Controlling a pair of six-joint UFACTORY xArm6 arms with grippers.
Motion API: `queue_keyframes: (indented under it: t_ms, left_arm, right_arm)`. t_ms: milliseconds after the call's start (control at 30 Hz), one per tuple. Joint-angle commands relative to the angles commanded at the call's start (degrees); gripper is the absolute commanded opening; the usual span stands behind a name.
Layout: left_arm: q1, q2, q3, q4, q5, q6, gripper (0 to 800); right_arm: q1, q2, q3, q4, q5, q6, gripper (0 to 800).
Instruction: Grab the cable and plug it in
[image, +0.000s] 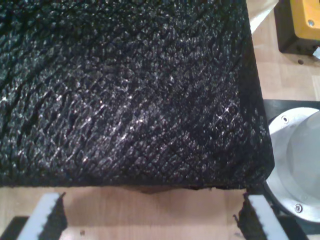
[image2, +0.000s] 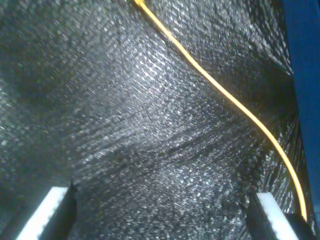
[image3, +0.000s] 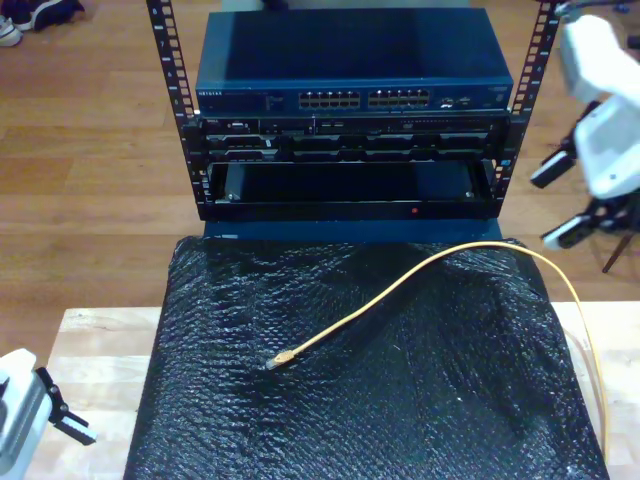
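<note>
On the black textured mat (image3: 400, 400) lies the cable (image3: 400, 285), a thin yellow-orange line. Its small plug end (image3: 283, 359) rests near the middle of the mat. From there the cable runs up toward the rack side of the mat, arches over near the mat's far edge, then bends down along the mat's edge at the exterior view's right. Nothing grips it.

Through the second wrist view, the cable (image2: 225, 97) crosses the same mat (image2: 125, 125) as a bright diagonal strand. My second gripper (image2: 162, 212) hangs above the mat with its two white-padded fingers (image2: 47, 210) spread wide apart, nothing between them and no contact with the cable.

My first gripper (image: 150, 212) is likewise spread open and empty, its ribbed fingers (image: 42, 215) over pale wooden tabletop (image: 150, 210) just beside the mat's edge (image: 125, 100). Near that mat corner sits a round grey metal base (image: 297, 160), and further off a yellow and black box (image: 300, 25).

Beyond the mat's far edge stands the rack (image3: 350, 110), holding a dark blue network switch (image3: 350, 60) with a row of ports (image3: 365, 99) facing the mat. A white arm (image3: 605, 120) shows beside the rack at the exterior view's right; another white arm part (image3: 20, 420) sits off the mat's near corner at the exterior view's left.
</note>
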Motion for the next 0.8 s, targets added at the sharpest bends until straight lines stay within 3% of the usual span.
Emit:
queue_keyframes:
  t_ms: [300, 600, 800]
  left_arm:
    - [-4.40, -0.09, 0.18, 0.00, -1.76, -5.36, 800]
    - [-6.33, 0.00, 0.88, 0.00, -4.92, -8.26, 800]
    - [-6.15, -0.18, 1.05, 0.00, -4.84, -8.35, 800]
  right_arm:
    - [9.58, 3.25, -0.09, -2.99, -4.92, 5.01, 798]
    - [23.91, 6.51, 0.79, -14.95, -10.81, 15.56, 798]
    - [30.15, 9.41, 0.62, -18.46, -14.59, 20.92, 797]
